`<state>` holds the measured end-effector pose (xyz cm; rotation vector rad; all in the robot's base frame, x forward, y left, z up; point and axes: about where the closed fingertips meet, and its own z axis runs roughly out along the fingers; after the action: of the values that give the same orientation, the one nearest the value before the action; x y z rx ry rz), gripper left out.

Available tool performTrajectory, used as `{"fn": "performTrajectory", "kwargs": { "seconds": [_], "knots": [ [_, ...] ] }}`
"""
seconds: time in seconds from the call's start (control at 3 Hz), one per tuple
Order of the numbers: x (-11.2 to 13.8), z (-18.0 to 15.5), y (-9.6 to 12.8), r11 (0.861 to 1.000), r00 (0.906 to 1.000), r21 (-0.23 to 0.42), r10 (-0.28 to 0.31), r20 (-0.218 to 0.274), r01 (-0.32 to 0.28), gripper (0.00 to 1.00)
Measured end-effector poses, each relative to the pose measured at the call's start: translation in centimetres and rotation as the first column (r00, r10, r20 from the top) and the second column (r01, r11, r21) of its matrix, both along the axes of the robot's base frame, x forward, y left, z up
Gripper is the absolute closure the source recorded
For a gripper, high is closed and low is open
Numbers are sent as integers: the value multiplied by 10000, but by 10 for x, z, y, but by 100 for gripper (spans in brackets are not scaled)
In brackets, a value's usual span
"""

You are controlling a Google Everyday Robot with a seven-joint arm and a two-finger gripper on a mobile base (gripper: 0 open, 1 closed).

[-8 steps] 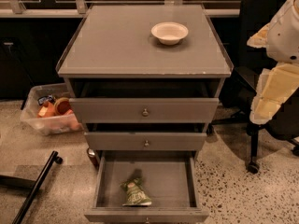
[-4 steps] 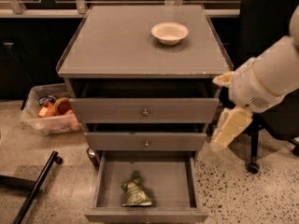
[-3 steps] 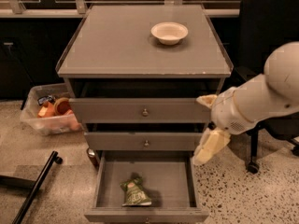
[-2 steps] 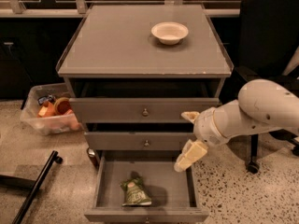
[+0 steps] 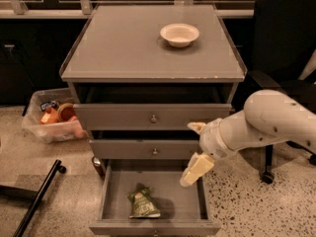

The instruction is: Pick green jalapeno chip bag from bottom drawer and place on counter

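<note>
I am holding the cream two-finger gripper (image 5: 188,154) at the right edge of the grey cabinet. It is hanging in front of the right end of the middle drawer and above the right rear corner of the wide grey metal bottom drawer (image 5: 153,227), which is standing pulled out. Its fingers are looking spread wide apart, with nothing between them.

The small wrinkly green jalapeno chip bag (image 5: 143,204) is lying on the drawer floor near the front, left of centre. It is lower than the gripper and to its left, clearly apart from it. I am judging this to be the reach toward the bag, with the grasp not yet made.

The next move is calling for the open jaws to go down and left into the drawer, staying clear of the right wall and the middle drawer front. They should straddle the crumpled upper part of the bag before closing.

The flat grey counter top (image 5: 128,48) is waiting above, bare apart from the round white bowl (image 5: 179,34) toward its back right.
</note>
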<state>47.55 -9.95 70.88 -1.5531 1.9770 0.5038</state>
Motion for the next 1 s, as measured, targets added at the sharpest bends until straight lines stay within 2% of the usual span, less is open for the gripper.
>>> {"fn": "performTrajectory", "kwargs": {
  "seconds": [0.33, 0.67, 1.0],
  "knots": [
    [-4, -60, 15, 9995, 9996, -96, 283, -89, -284, 0],
    [2, -142, 19, 9997, 9999, -216, 140, -84, -142, 0],
    [28, -218, 22, 9995, 9998, -320, 49, 189, -43, 0]
  ]
}}
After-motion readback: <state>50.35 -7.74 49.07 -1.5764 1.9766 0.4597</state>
